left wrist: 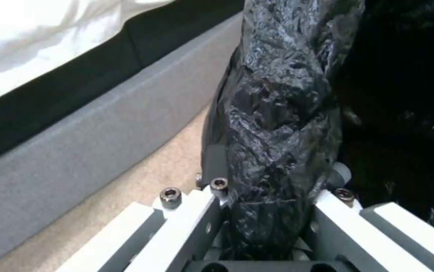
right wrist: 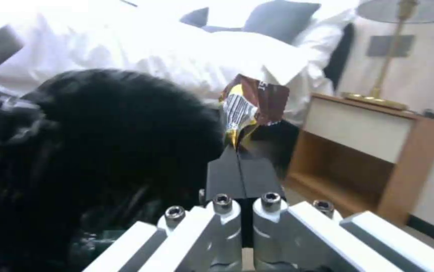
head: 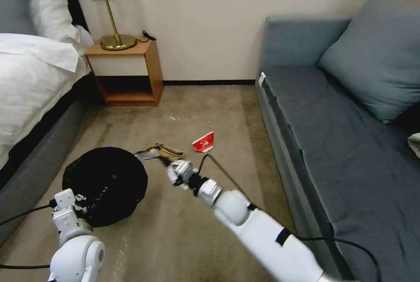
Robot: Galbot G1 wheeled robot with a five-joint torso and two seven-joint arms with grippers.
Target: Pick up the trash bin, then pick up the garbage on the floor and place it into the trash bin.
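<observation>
The trash bin [head: 105, 184] hangs low on the left of the scene, near the robot and beside the grey bed base [head: 35, 164], its black bag liner hiding any white wall from the head camera. The left gripper [head: 65, 205] sits at the bin's near rim; the left wrist view shows what the head view cannot, that its jaws are clamped on a bunched fold of the black liner [left wrist: 277, 124] over the rim, with the beige carpet [left wrist: 141, 181] and bed base off to one side. The right gripper [head: 168, 164] reaches forward in the middle of the scene, just right of the bin, holding a crumpled snack wrapper [head: 159, 151] whose far end points toward the bin's rim. From the head camera the wrapper looks dark brown and silvery; the right wrist view reveals a brown and gold foil with a barcode panel [right wrist: 252, 109], pinched between black fingers [right wrist: 224, 175] pressed fully together, with the bin's dark mass [right wrist: 101, 151] close alongside. A red-and-white packet [head: 204, 142] lies on the carpet farther off, just right of the wrapper and well apart from the bin, between it and the grey sofa [head: 350, 142]. A wooden nightstand [head: 127, 72] with a brass lamp [head: 114, 24] stands against the far wall.
</observation>
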